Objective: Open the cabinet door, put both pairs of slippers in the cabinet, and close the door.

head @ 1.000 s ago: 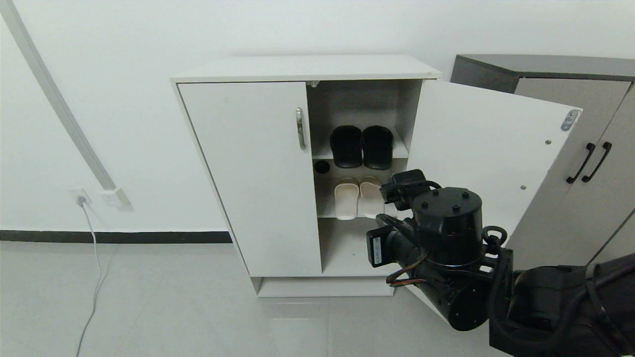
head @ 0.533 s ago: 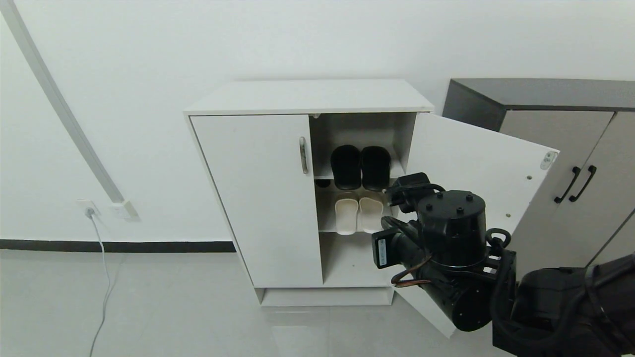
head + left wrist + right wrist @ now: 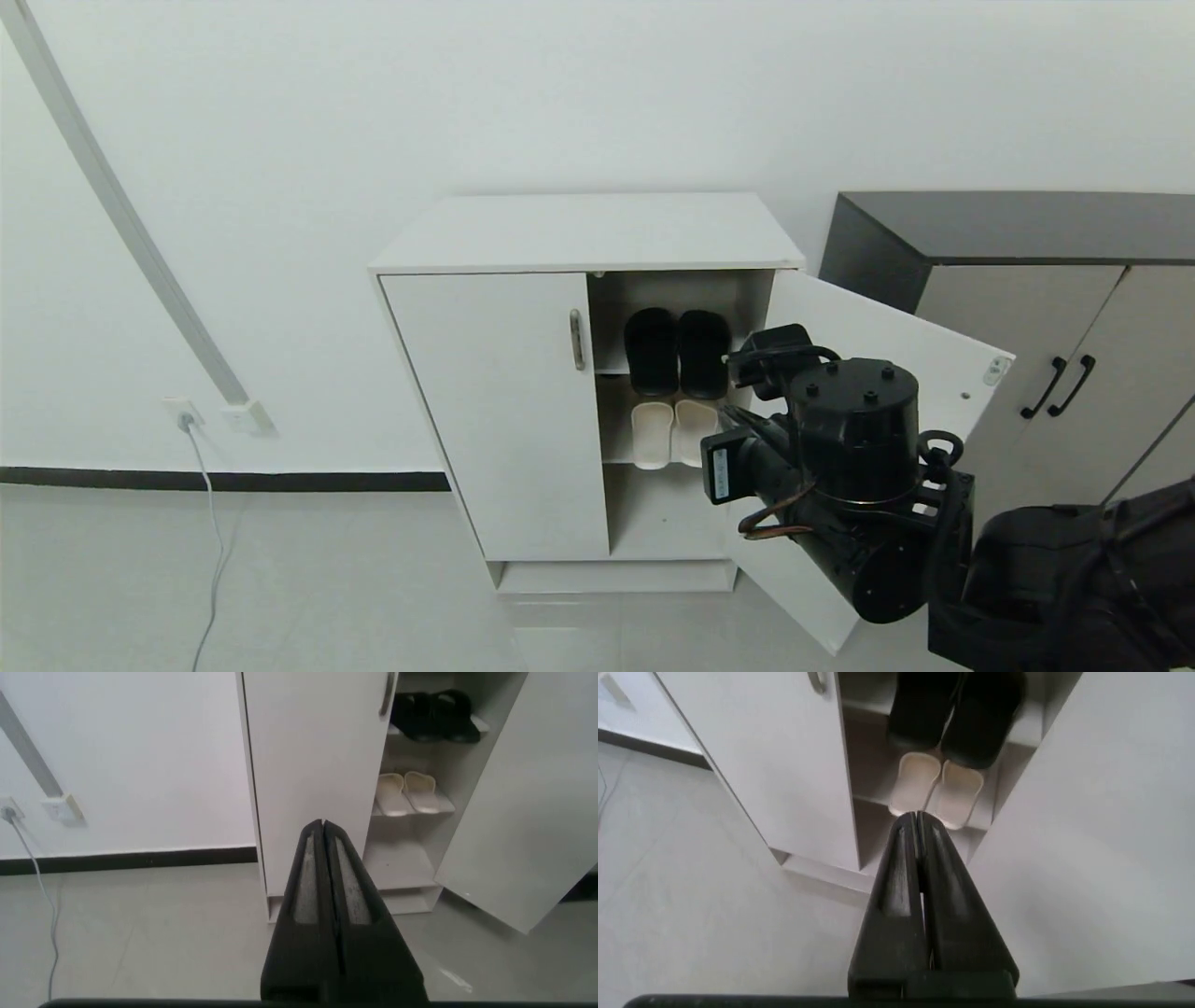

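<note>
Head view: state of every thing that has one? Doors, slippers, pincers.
Right cabinet door: open, swung out wide.
Left cabinet door: shut.
Black slippers: in the cabinet, upper shelf, side by side.
White slippers: in the cabinet, shelf below.
Left pincer: shut, empty.
Right pincer: shut, empty.
Grey cabinet doors: shut.
Plug: in the wall socket.

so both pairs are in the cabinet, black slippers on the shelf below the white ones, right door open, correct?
No: the black slippers sit on the shelf above the white slippers, as the head view shows. Both pairs are in the cabinet, right door open.
</note>
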Available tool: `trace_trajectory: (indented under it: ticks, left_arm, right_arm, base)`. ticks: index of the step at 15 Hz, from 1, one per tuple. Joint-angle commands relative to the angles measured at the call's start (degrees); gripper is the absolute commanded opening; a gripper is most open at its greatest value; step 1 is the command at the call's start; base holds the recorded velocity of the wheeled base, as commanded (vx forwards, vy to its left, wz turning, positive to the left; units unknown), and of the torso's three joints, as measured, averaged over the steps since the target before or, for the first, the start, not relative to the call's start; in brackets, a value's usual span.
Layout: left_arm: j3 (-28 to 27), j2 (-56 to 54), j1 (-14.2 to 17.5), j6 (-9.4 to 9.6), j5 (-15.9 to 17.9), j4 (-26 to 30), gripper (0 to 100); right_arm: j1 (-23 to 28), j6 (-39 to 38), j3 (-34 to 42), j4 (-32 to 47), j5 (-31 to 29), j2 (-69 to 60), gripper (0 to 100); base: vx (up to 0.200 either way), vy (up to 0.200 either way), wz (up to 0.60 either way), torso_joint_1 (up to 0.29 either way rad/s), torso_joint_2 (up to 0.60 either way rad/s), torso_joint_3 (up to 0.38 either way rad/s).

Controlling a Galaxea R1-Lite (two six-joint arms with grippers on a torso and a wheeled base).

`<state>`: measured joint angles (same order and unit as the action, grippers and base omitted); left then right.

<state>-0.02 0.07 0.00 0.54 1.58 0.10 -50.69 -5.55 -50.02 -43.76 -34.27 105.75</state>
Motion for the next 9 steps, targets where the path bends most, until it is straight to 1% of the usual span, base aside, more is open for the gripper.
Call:
trace_trajectory:
  ticks: [1, 6, 9]
  left_arm:
    - [-0.1, 0.0, 0.0, -0.01, 0.0, 0.0, 0]
    - [-0.1, 0.0, 0.0, -0.01, 0.0, 0.0, 0]
    - [0.0, 0.0, 0.0, -0.01, 0.0, 0.0, 0]
  right_arm:
    - [0.0, 0.0, 0.0, 0.0, 0.0, -0.1, 0]
    - [0.2, 0.0, 0.0, 0.0, 0.1, 0.0, 0]
    - [0.4, 0.0, -0.3, -0.3, 0.1, 0.1, 0]
  base:
    - [0.0, 0.0, 0.0, 0.198, -0.51, -0.315]
    - [0.0, 0.0, 0.0, 0.216, -0.54, -0.321]
    - [0.0, 0.0, 0.0, 0.248, -0.57, -0.334]
